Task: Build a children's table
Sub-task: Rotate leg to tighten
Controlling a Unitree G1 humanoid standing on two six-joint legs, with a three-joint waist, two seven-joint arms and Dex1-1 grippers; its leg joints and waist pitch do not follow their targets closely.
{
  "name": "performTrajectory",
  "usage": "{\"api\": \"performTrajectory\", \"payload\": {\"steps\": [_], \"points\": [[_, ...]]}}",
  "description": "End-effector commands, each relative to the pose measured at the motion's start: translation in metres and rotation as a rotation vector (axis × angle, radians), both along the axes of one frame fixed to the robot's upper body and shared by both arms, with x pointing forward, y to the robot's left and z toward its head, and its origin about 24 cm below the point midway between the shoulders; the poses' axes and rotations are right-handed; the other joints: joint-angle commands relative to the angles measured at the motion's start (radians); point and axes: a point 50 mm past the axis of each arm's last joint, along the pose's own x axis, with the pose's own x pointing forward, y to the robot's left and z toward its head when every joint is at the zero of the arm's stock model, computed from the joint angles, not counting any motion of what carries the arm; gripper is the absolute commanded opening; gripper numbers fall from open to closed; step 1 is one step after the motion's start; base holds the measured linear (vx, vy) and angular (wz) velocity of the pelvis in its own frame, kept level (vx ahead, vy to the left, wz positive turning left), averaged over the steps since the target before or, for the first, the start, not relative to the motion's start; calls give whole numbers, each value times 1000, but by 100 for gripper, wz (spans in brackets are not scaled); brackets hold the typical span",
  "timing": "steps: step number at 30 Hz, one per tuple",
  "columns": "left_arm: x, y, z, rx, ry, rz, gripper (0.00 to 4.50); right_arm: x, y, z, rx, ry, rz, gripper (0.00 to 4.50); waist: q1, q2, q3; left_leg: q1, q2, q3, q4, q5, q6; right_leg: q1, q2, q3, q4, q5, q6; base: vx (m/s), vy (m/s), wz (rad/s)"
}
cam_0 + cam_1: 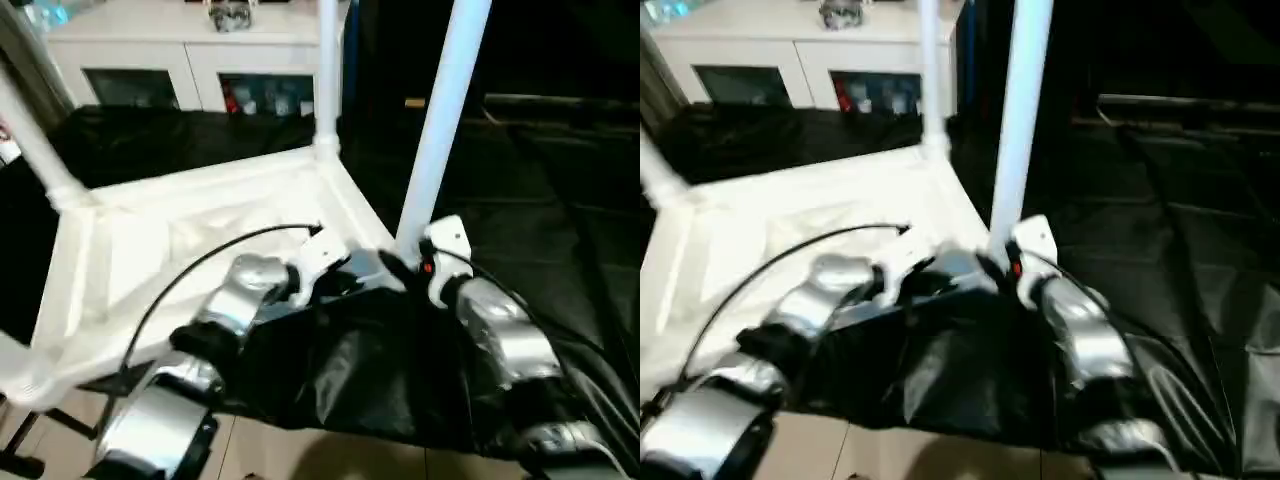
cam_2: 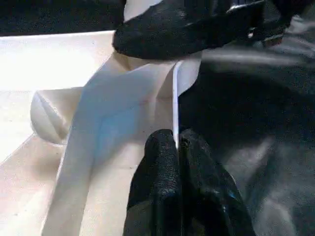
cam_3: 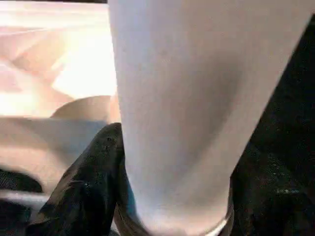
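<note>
Right gripper (image 3: 172, 196) clamps the base of a white leg (image 1: 440, 120) at the tabletop's (image 1: 150, 250) corner; left gripper (image 2: 178, 147) pinches its rim (image 2: 174, 98).

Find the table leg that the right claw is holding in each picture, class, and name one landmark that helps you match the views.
Left eye view: the leg rises from centre to the top edge, right of middle.
Right eye view: same leg, nearer the middle.
Left wrist view: I cannot pick it out with certainty.
Right wrist view: leg close up between the right claw's fingers.
Shared landmark: the tabletop's raised rim.
</note>
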Motion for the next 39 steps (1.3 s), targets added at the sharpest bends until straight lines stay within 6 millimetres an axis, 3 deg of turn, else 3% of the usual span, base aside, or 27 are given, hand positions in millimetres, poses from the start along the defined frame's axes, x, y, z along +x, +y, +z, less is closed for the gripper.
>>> {"api": "performTrajectory", "payload": {"steps": [1,3,4,6,12,18,21,30,34,39], "points": [[-4,-39,24,-119,-70,-107,0,-7,33,-13,65,76,106,334,1,-17,-71,2,25,-7,-58,-166,73,58,-53,39,-73,-118,-242,0,0,0],[-6,-38,23,-123,-67,-128,0,-7,36,-11,92,72,135,334,3,-15,-69,5,28,-7,-60,-183,81,57,-54,38,-77,-148,-241,0,0,0],[-7,-38,23,-124,-67,-135,0,-7,36,-10,96,70,143,367,3,-15,-68,5,29,-7,-61,-190,80,56,-53,38,-78,-159,-240,0,0,0],[-9,-35,21,-126,-59,-154,0,-8,34,-8,72,52,175,378,4,-16,-68,5,29,-7,-62,-198,73,58,-53,38,-79,-171,-236,0,0,0],[-13,-20,15,-110,-46,-211,0,-25,23,-4,-7,11,394,378,13,-20,-67,3,31,-5,-59,-188,93,60,-54,40,-77,-150,-233,0,0,0],[-14,-6,14,-91,-45,-258,0,-41,11,0,-28,21,592,378,15,-20,-62,7,34,-7,-65,-250,82,54,-55,39,-89,-282,-207,0,0,0],[-15,2,15,-83,-40,-290,0,-50,6,3,-16,50,692,378,18,-20,-63,7,35,-7,-64,-246,83,56,-53,40,-87,-266,-211,0,0,0],[-17,17,17,-63,1,-368,0,-70,-3,3,-30,155,879,309,32,-18,-66,5,38,-7,-60,-213,94,55,-55,38,-79,-211,-237,0,0,0],[-17,19,18,-64,3,-369,0,-72,-4,3,-48,167,890,276,35,-19,-65,6,38,-7,-62,-225,81,54,-56,39,-82,-235,-230,0,0,0],[-17,16,18,-74,-6,-363,0,-71,1,2,-36,154,869,265,35,-19,-66,5,37,-7,-61,-219,79,54,-56,39,-81,-229,-228,0,0,0]]}}
